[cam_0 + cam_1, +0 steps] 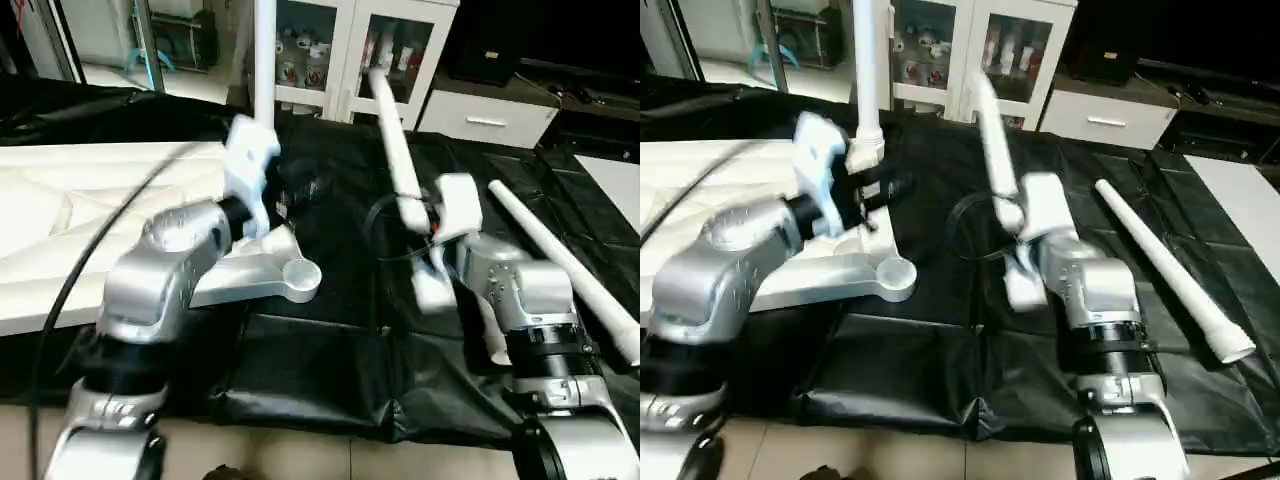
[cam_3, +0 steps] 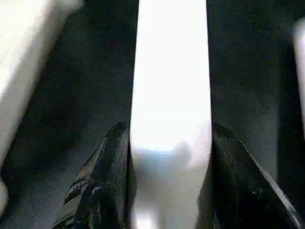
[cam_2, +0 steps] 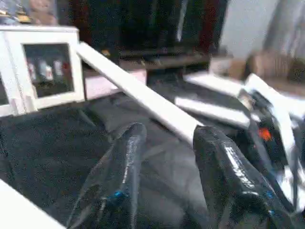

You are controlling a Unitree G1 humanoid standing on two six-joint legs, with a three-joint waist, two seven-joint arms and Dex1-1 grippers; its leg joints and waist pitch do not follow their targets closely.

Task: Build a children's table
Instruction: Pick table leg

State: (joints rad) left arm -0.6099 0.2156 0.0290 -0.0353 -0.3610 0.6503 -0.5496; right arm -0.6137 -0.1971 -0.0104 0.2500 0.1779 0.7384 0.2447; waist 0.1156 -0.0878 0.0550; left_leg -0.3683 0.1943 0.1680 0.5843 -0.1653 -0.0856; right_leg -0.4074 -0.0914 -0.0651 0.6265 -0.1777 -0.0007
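Gripping a white leg (image 2: 170, 119), the right gripper (image 2: 169, 191) tilts it beside the ribbed tabletop (image 1: 60, 215); the left gripper (image 3: 167, 157) gapes empty.

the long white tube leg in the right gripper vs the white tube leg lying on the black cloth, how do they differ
The held white tube leg is lifted and tilted, clamped by the right gripper. The loose white tube leg lies flat on the black cloth, untouched, further right. Both are long, plain white tubes.
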